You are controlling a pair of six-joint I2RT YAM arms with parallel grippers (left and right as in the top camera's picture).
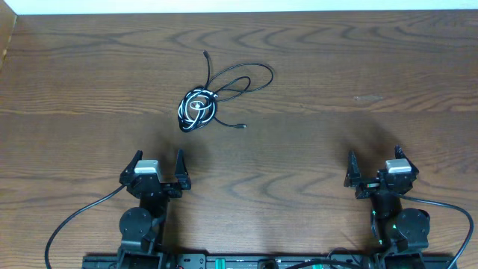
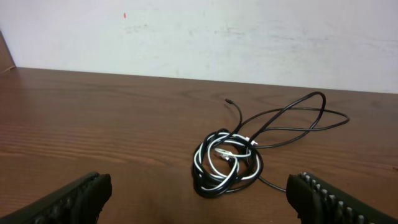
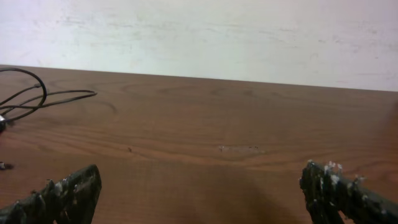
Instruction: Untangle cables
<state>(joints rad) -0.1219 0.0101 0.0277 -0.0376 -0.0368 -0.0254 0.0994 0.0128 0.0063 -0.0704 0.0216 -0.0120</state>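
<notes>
On the brown wooden table [image 1: 336, 90], bare wood is seen on every side of the cables [image 1: 198, 108], which lie left of centre, between the far edge and the arms. Nearer than the cables and slightly to their left, the left gripper [image 1: 158, 155] is held with jaws spread wide and nothing between them. Well to the cables' right, the right gripper [image 1: 374, 155] is likewise spread and empty. The tangle is tightly coiled (a white cord [image 2: 199, 157] wound among black). Its long axis runs from the coil toward the far right, where loose black loops trail. One plug end [image 1: 205, 53] points at the far edge, another [image 1: 243, 126] rightward.
</notes>
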